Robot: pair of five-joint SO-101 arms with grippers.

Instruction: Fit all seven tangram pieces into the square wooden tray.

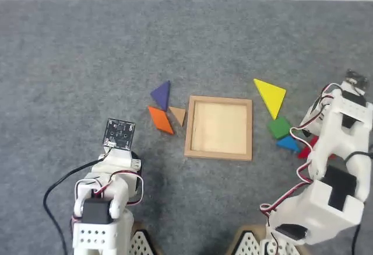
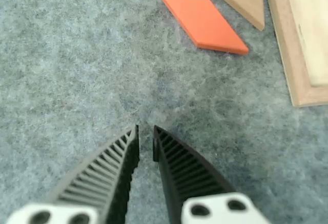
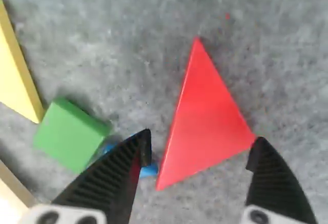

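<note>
tray [image 1: 189, 128] on worktop [image 1: 87, 51] | red triangle [image 3: 205, 116] right of tray, between spread right tool [image 3: 202, 139] tips | left tool [image 2: 145, 130] nearly pressed together, gripping nothing, left of tray near orange piece [image 2: 205, 21]

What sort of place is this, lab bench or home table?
Likely a lab-style tabletop test rig: grey felt mat covering the table, left arm and right arm mounted at one edge, wooden tray with tangram pieces staged either side.
</note>
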